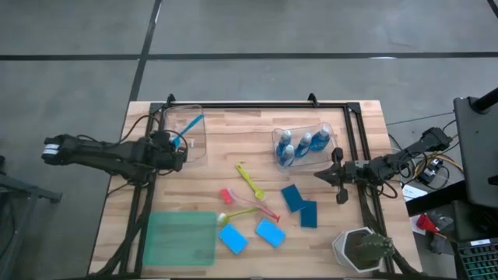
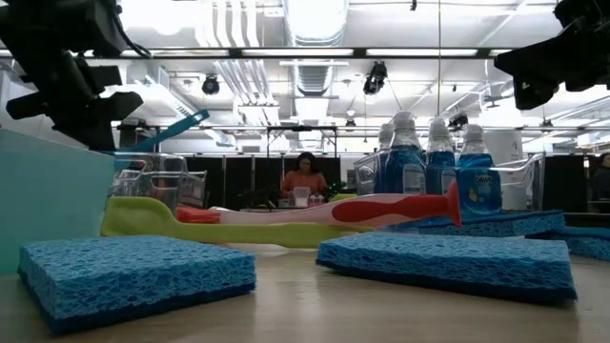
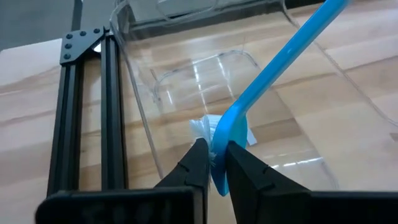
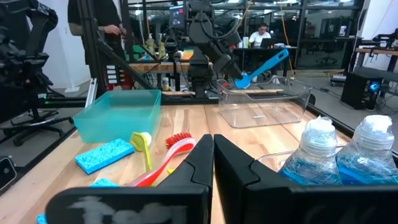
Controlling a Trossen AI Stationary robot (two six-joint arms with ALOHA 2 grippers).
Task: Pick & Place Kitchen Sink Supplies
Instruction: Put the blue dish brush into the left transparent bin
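Left end effector (image 3: 214, 163) grips thin blue brush (image 3: 273, 68).

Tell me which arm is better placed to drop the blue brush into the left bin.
Left. Its gripper is shut on the blue brush right over the bin; the right gripper sits by the bottles.

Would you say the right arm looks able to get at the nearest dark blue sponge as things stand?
Probably yes. The right pincer is shut and empty beside the bottle bin, and the dark blue sponge lies flat on open table close by, uncovered from above.
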